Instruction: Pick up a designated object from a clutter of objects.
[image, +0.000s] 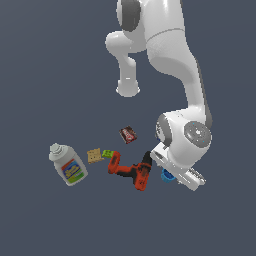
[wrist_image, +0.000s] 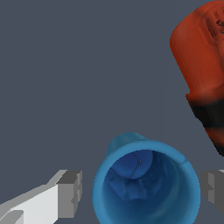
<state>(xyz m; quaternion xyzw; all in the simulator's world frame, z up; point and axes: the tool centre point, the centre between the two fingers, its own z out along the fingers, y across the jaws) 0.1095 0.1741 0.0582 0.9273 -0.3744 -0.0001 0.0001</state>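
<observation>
My wrist hides most of the blue cup (image: 167, 175); the wrist view's edge crops the drill (wrist_image: 204, 74) and my fingers (wrist_image: 70, 192).

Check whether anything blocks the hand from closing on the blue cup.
Nothing visible does. In the wrist view the cup sits between the two fingers of the hand, with bare gaps on both sides. The drill lies off to one side, clear of the fingers.
</observation>
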